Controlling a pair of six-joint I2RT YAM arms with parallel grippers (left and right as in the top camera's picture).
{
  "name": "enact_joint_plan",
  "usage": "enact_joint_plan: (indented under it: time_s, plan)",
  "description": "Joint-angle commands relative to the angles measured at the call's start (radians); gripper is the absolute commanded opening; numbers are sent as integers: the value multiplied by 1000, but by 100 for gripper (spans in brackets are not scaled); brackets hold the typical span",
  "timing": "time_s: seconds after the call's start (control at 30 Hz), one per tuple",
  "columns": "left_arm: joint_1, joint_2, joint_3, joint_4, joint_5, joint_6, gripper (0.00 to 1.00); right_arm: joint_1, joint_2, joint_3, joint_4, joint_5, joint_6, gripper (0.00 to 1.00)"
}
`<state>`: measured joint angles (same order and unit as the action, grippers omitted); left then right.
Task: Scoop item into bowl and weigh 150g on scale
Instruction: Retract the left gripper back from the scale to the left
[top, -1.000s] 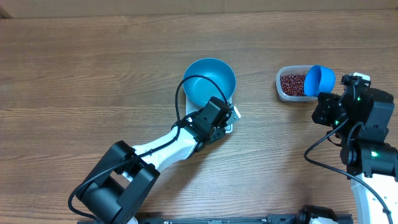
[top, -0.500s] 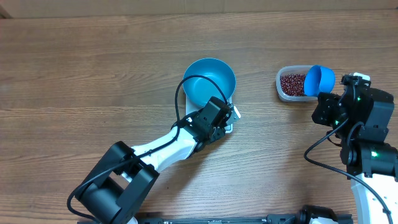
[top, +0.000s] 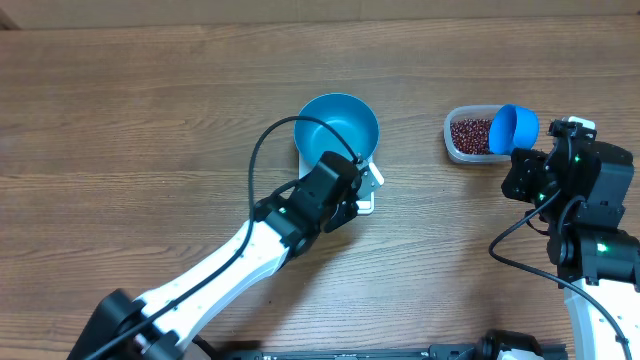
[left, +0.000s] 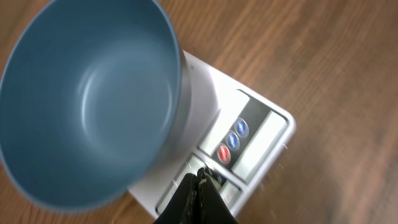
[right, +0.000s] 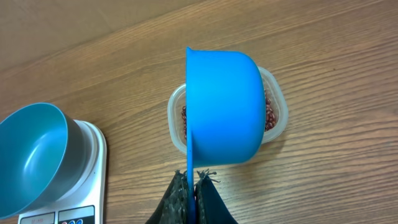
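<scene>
Blue bowl upright on scale, left hand clenched, right hand grasping scoop

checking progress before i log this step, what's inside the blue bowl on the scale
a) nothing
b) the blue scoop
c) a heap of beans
a: the bowl on the scale shows only bare blue wall inside; the beans lie in the clear tub, and the right gripper holds the scoop.
</scene>
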<state>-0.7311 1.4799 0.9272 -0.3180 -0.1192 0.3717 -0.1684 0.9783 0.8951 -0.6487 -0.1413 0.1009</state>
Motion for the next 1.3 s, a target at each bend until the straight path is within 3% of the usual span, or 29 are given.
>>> enact_joint_plan:
  time_s: [0.0,0.2,0.3,0.33,0.37,0.4,0.43,0.8,1.07,1.27]
  plan:
    - [3,-72,-8,-49,42,-43,4,6,-1,27,8,10,2,4]
    - [5,-174,-8,-117,42,-224,11,6,-1,27,8,10,3,4]
    - [5,-220,-8,-130,42,-247,14,6,-1,27,8,10,3,4]
    - [5,-245,-8,-134,42,-246,25,6,-1,27,8,10,3,4]
    - [5,-256,-8,-135,42,-246,52,6,-1,27,8,10,3,4]
    - [5,-267,-8,-134,42,-246,93,6,-1,27,8,10,3,4]
    - [5,-277,-8,-135,42,-246,100,6,-1,27,8,10,3,4]
    - [21,-366,-5,-206,58,-287,100,6,-1,27,8,10,2,4]
    - [185,-444,41,-314,294,-275,99,6,-1,27,8,10,2,4]
    - [284,-460,56,-363,402,-165,100,6,-1,27,8,10,2,4]
